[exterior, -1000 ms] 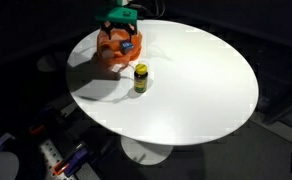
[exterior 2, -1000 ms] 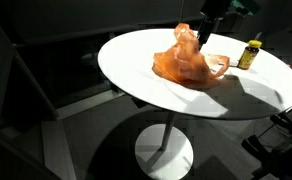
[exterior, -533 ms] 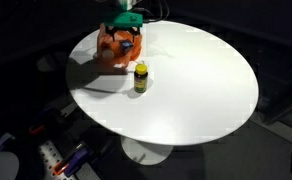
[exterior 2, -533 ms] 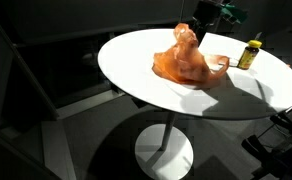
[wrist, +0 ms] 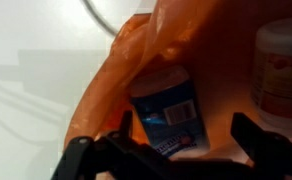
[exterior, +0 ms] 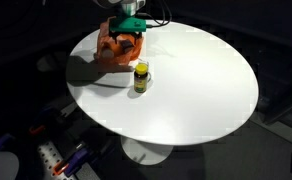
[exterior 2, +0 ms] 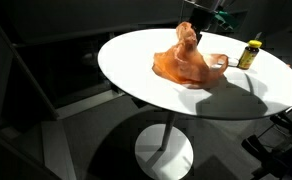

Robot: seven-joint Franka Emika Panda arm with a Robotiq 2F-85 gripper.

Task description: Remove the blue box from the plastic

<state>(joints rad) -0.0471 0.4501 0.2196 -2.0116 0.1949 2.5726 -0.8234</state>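
An orange plastic bag (exterior: pixel 116 52) lies on the white round table (exterior: pixel 196 90); it also shows in the other exterior view (exterior 2: pixel 186 62). In the wrist view the bag's mouth (wrist: pixel 106 90) is open and a blue box (wrist: pixel 171 115) lies inside it. My gripper (wrist: pixel 181 150) is open, its dark fingers either side of the box and just above it, not touching that I can see. In both exterior views the gripper (exterior: pixel 126 28) (exterior 2: pixel 196 28) reaches down into the bag's top.
A small dark amber bottle with a yellow cap (exterior: pixel 140 78) (exterior 2: pixel 249 54) stands on the table next to the bag. A white round container (wrist: pixel 281 75) lies inside the bag beside the box. The surroundings are dark, with clutter on the floor (exterior: pixel 56 155).
The gripper has lowered toward the bag's opening and shifted slightly across it. The bag and the amber bottle have not moved.
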